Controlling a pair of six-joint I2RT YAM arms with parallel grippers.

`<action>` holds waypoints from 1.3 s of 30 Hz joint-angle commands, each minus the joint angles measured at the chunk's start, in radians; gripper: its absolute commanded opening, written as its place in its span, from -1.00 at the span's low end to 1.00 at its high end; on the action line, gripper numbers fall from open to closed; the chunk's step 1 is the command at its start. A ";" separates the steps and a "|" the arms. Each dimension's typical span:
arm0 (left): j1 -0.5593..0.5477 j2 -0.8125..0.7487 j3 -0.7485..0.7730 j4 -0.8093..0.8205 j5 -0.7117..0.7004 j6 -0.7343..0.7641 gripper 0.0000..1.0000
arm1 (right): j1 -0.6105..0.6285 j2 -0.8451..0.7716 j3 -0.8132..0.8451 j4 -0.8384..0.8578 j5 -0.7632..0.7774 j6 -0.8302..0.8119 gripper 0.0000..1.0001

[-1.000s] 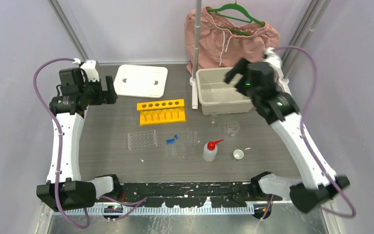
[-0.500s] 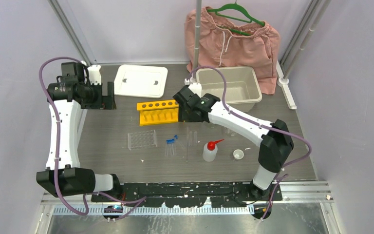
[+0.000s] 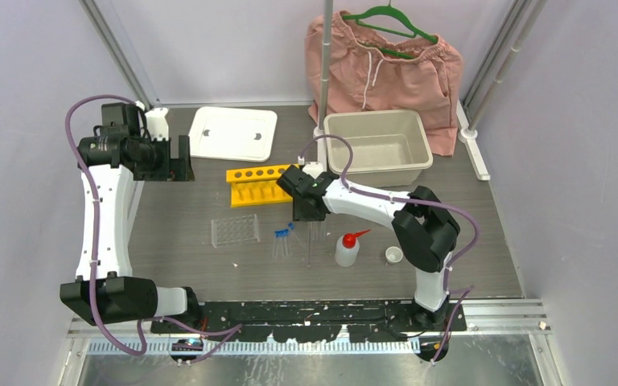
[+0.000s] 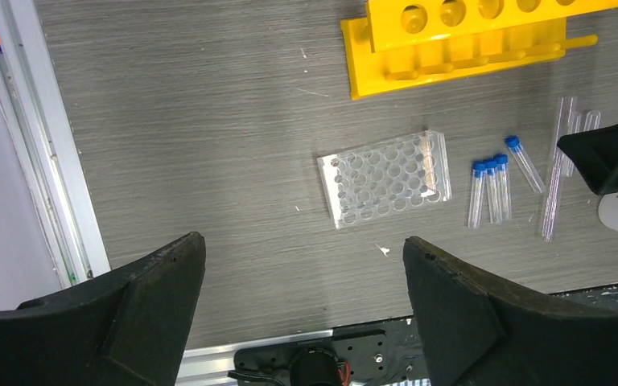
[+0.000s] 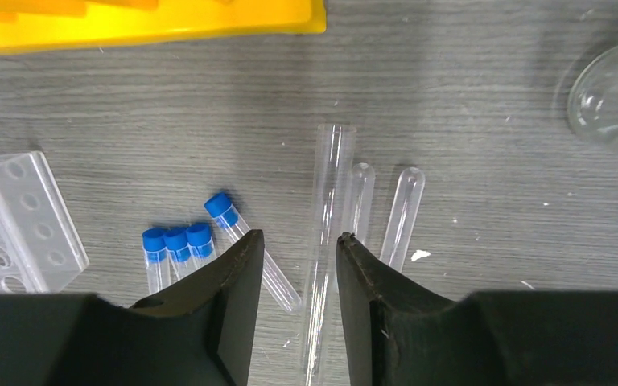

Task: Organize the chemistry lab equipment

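Three clear tubes lie side by side on the table. My right gripper (image 5: 299, 241) hangs low over them, open only narrowly, its jaws on either side of the longest tube (image 5: 329, 173) without touching it. Two shorter tubes (image 5: 402, 211) lie just right of it. Several blue-capped tubes (image 5: 177, 245) lie to the left, beside the clear rack (image 3: 235, 231). The yellow rack (image 3: 261, 183) stands behind them. My left gripper (image 3: 179, 157) is wide open and empty, high at the far left. The squeeze bottle (image 3: 348, 248) and tiny white cup (image 3: 393, 255) stand at the near right. A glass beaker (image 5: 615, 96) shows at the right edge of the right wrist view.
The beige tub (image 3: 374, 115) stands at the back right, with its white lid (image 3: 233, 133) lying flat at the back left. Pink shorts (image 3: 386, 64) hang on a green hanger behind the tub, next to a metal pole (image 3: 323, 72).
My right arm swung from above the tub down and left to the clear tubes, and its jaws narrowed around the longest one. The left arm shifted slightly and stays open.
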 commanded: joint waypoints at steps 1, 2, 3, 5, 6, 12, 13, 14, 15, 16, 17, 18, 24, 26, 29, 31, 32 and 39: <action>0.006 -0.010 0.024 -0.012 0.041 0.014 0.85 | 0.014 0.001 -0.008 0.053 0.014 0.045 -0.15; 0.005 -0.011 0.023 -0.016 0.046 0.017 0.84 | 0.014 0.005 -0.011 0.056 0.016 0.048 -0.17; 0.006 -0.013 0.022 -0.018 0.052 0.018 0.83 | 0.014 0.008 -0.016 0.061 0.019 0.051 -0.19; 0.006 -0.016 0.021 -0.025 0.063 0.022 0.81 | 0.015 0.013 -0.025 0.068 0.021 0.057 -0.21; 0.005 -0.019 0.020 -0.026 0.070 0.025 0.80 | 0.015 0.015 -0.029 0.070 0.024 0.061 -0.22; 0.005 -0.033 0.013 -0.034 0.088 0.042 0.77 | 0.015 0.028 -0.052 0.076 0.030 0.072 -0.26; 0.006 -0.034 0.015 -0.035 0.090 0.043 0.77 | 0.015 0.028 -0.057 0.078 0.031 0.074 -0.26; 0.005 -0.033 0.015 -0.035 0.092 0.043 0.77 | 0.015 0.027 -0.059 0.078 0.031 0.074 -0.26; 0.005 -0.034 0.016 -0.034 0.093 0.043 0.76 | 0.015 0.028 -0.061 0.080 0.032 0.074 -0.26; 0.006 -0.033 0.016 -0.035 0.095 0.041 0.76 | 0.015 0.030 -0.063 0.080 0.031 0.075 -0.25; 0.006 -0.033 0.016 -0.034 0.096 0.039 0.76 | 0.015 0.030 -0.065 0.080 0.033 0.076 -0.25; 0.005 -0.033 0.016 -0.034 0.098 0.038 0.76 | 0.015 0.030 -0.067 0.080 0.032 0.077 -0.24; 0.006 -0.039 0.015 -0.029 0.106 0.037 0.76 | 0.017 0.051 -0.066 0.091 0.030 0.079 -0.23; 0.005 -0.043 0.013 -0.032 0.107 0.038 0.75 | 0.016 0.061 -0.059 0.092 0.026 0.078 -0.23; 0.005 -0.049 0.008 -0.034 0.108 0.046 0.75 | 0.017 0.079 -0.047 0.094 0.027 0.078 -0.23; 0.006 -0.053 0.002 -0.034 0.109 0.049 0.75 | 0.016 0.093 -0.035 0.093 0.024 0.078 -0.23; 0.005 -0.055 -0.001 -0.034 0.111 0.053 0.76 | 0.017 0.100 -0.029 0.092 0.023 0.078 -0.23; 0.005 -0.059 -0.004 -0.048 0.142 0.065 0.76 | 0.019 0.093 -0.003 0.066 0.026 0.078 -0.57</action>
